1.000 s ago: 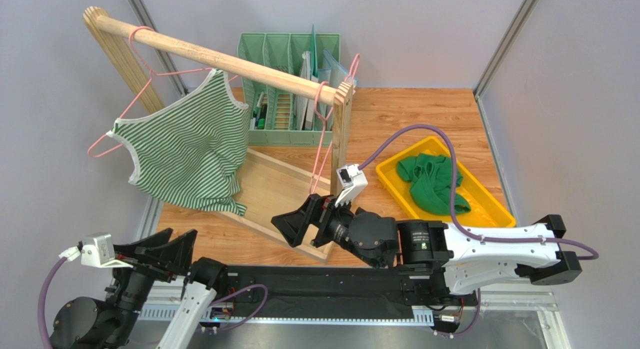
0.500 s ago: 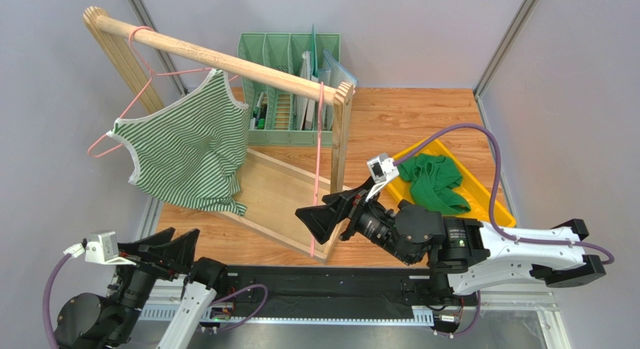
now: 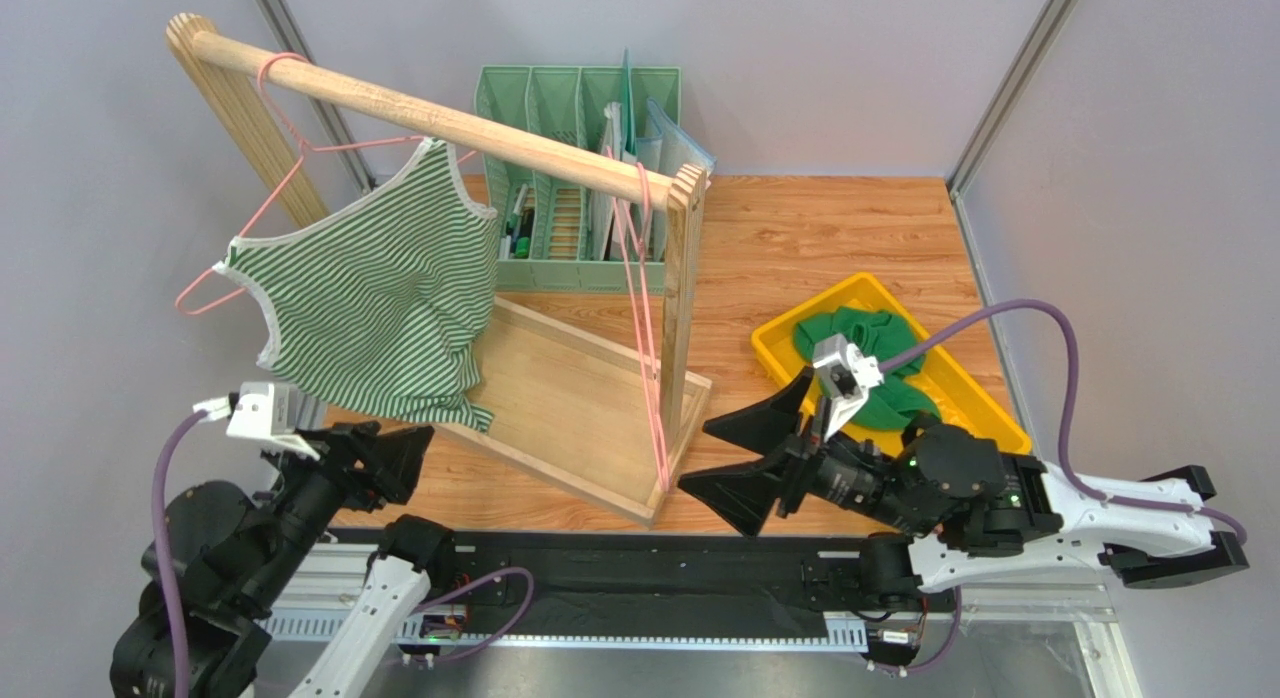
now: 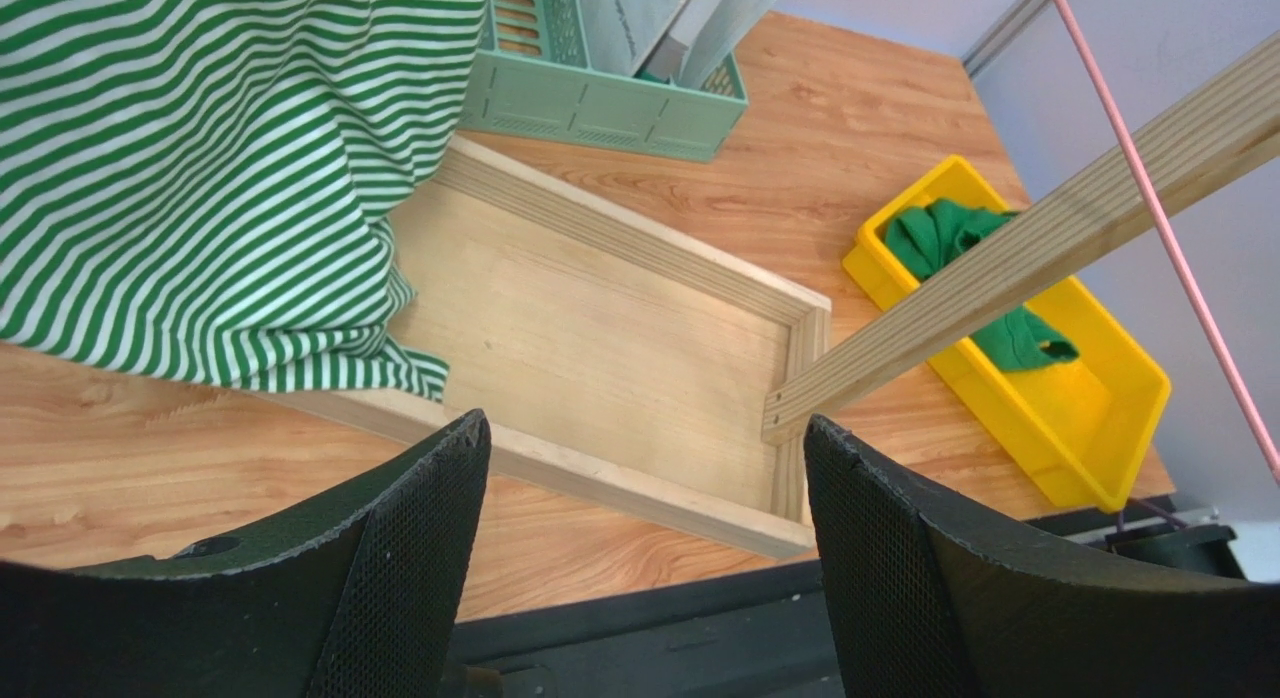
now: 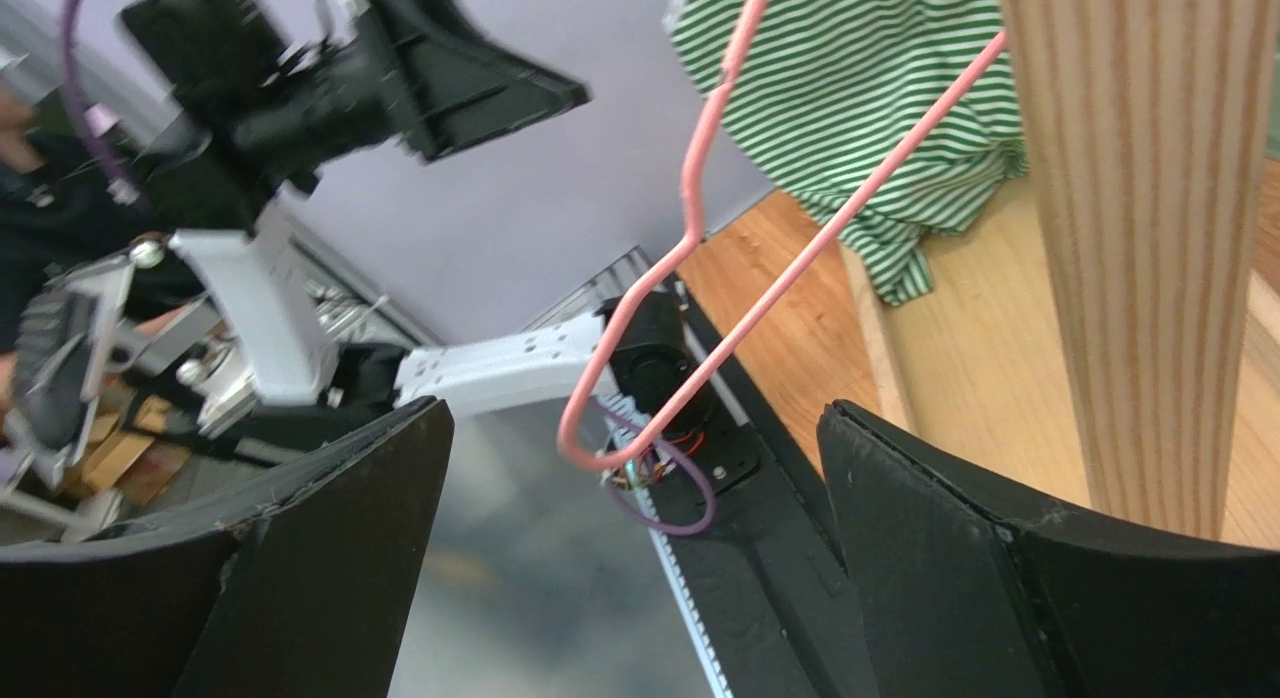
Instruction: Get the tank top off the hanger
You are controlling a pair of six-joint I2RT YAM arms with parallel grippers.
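Left end effector (image 3: 376,458), released and empty: raise to tank top (image 3: 376,286) hem, frame left; pinch cloth only, avoiding hanger (image 3: 241,226).

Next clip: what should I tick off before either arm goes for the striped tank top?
1. Left gripper open: ok.
2. Right gripper open, empty: ok.
3. Tank top hanging on its pink hanger from the rail: ok.
4. Left gripper in contact with the tank top: not ok, they are apart.
5. Empty hanger clear of the right gripper: cannot tell, it dangles just before the jaws.
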